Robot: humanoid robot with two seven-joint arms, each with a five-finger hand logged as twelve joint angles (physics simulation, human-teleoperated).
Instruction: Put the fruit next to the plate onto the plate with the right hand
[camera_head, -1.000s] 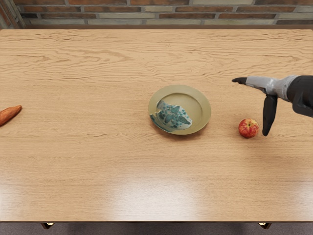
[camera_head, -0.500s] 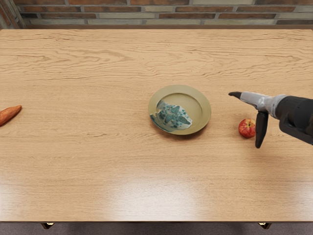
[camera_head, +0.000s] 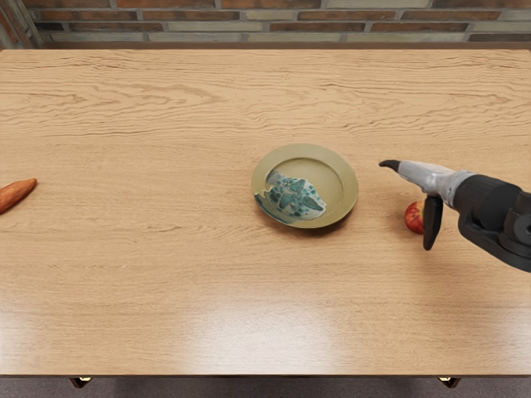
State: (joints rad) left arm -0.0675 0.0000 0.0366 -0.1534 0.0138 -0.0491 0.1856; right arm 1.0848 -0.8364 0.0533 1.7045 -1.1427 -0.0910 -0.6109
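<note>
A red apple (camera_head: pixel 413 217) lies on the wooden table (camera_head: pixel 166 274) to the right of the olive plate (camera_head: pixel 342 178), which has a green-white pattern inside. My right hand (camera_head: pixel 410 199) reaches in from the right edge and hovers over the apple, hiding its right half. The fingers point left toward the plate and the dark thumb hangs down in front of the apple. The fingers are spread and hold nothing. The left arm is out of view.
An orange-red sweet potato or carrot (camera_head: pixel 15 194) lies at the table's far left edge. A brick wall (camera_head: pixel 265 21) runs along the back.
The right hand has moved down and to the left, from beside and above the apple to over it, now covering part of the fruit. The apple and plate have not moved.
</note>
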